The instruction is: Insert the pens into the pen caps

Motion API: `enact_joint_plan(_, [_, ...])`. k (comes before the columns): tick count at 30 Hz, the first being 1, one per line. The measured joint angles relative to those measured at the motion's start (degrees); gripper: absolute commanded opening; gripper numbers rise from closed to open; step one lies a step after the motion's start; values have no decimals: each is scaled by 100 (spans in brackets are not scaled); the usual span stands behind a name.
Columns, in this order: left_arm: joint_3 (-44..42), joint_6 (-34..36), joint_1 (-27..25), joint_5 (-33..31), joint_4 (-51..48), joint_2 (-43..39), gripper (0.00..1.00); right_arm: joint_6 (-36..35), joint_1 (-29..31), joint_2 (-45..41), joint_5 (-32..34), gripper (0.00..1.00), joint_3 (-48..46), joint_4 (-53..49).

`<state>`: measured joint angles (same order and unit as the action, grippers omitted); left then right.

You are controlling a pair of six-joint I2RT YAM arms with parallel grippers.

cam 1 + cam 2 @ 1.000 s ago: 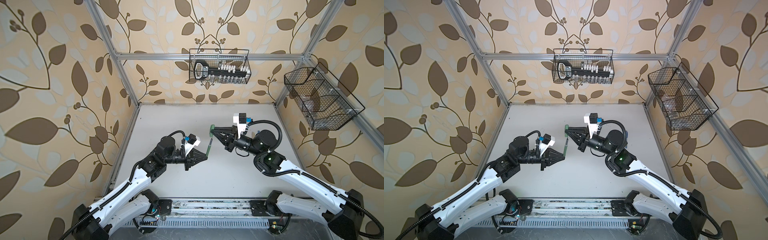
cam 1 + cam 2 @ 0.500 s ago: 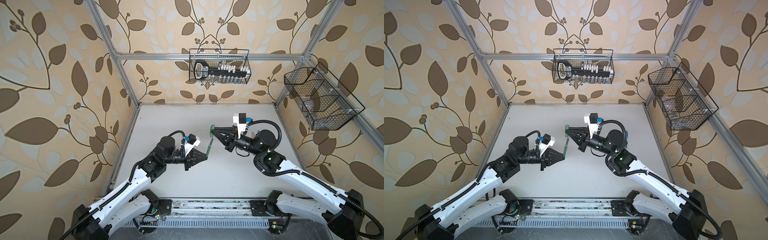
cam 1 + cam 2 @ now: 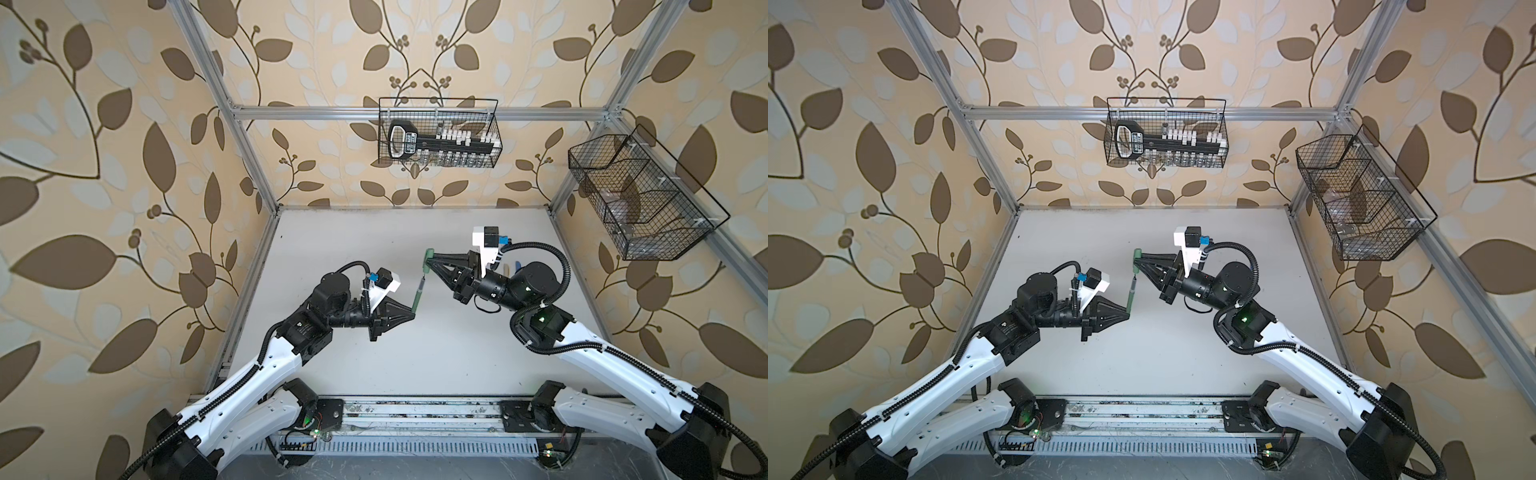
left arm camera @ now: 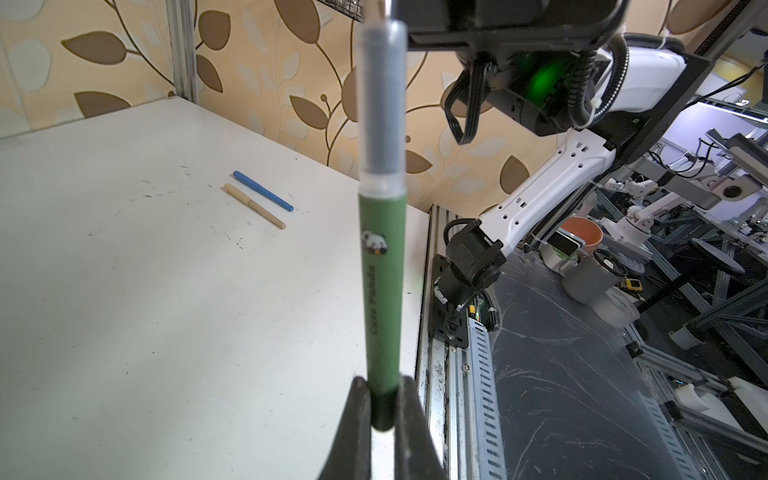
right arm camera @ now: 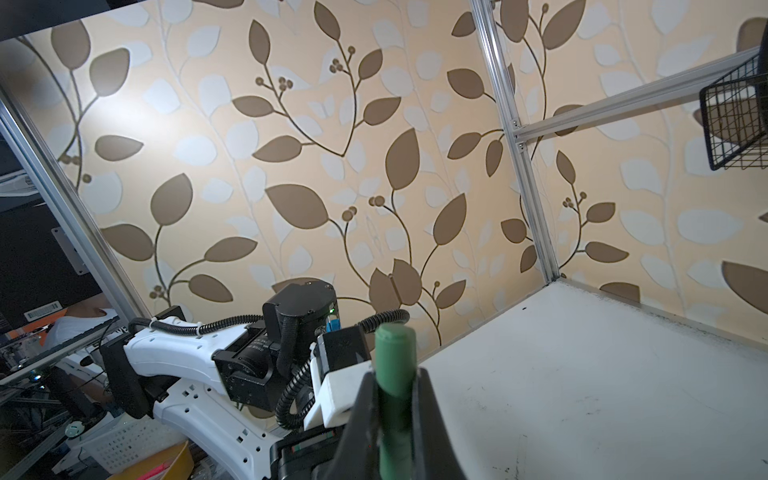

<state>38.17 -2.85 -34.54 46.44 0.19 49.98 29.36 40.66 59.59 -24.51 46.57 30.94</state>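
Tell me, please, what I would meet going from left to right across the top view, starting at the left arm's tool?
left tool → slim dark green marker pen → stubby dark green cap → slim tan pen, mostly hidden → slim blue pen, mostly hidden → black wire basket on the side wall.

Left wrist view: along the barrel of the green pen (image 4: 381, 291) we read dark lettering, "Cute Panda", blurred but legible, beside a small round panda emblem (image 4: 372, 242). In both top views, the white label on the black tool (image 3: 405, 141) in the wire basket (image 3: 440, 99) is too small for us to read.
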Motion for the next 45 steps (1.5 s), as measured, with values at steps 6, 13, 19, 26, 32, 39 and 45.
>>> enact_joint_plan(6, [0,2,0,-4,0,-22,0,20,20,17,-13,4,-72,9])
enact_joint_plan(13, [0,13,0,-42,-11,-83,0,44,50,17,-17,4,-120,11])
enact_joint_plan(19, [0,20,0,-48,-28,-90,0,48,85,15,-15,5,-190,20])
enact_joint_plan(26, [0,44,0,-74,-50,-98,0,118,92,15,-15,4,-225,76])
enact_joint_plan(32, [0,87,0,-168,-107,-118,0,240,96,13,-11,4,-358,304])
enact_joint_plan(39, [0,98,0,-192,-81,-114,0,461,122,7,-15,4,-566,560])
enact_joint_plan(45, [0,103,-2,-192,-63,-101,0,470,142,7,-4,5,-568,601])
